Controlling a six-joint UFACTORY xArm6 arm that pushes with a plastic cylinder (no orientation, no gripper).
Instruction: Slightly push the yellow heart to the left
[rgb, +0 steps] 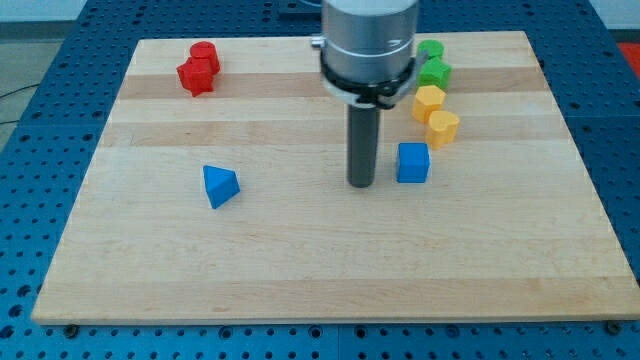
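A pale wooden tabletop (300, 250) sits on a blue perforated bench. I have no jaws, only my tip (361, 184), just left of the blue cube (413, 162). The yellow heart (443, 128) lies right of centre, touching another yellow block (428, 102); I judge a careless push could drag both. Open room lies leftward.
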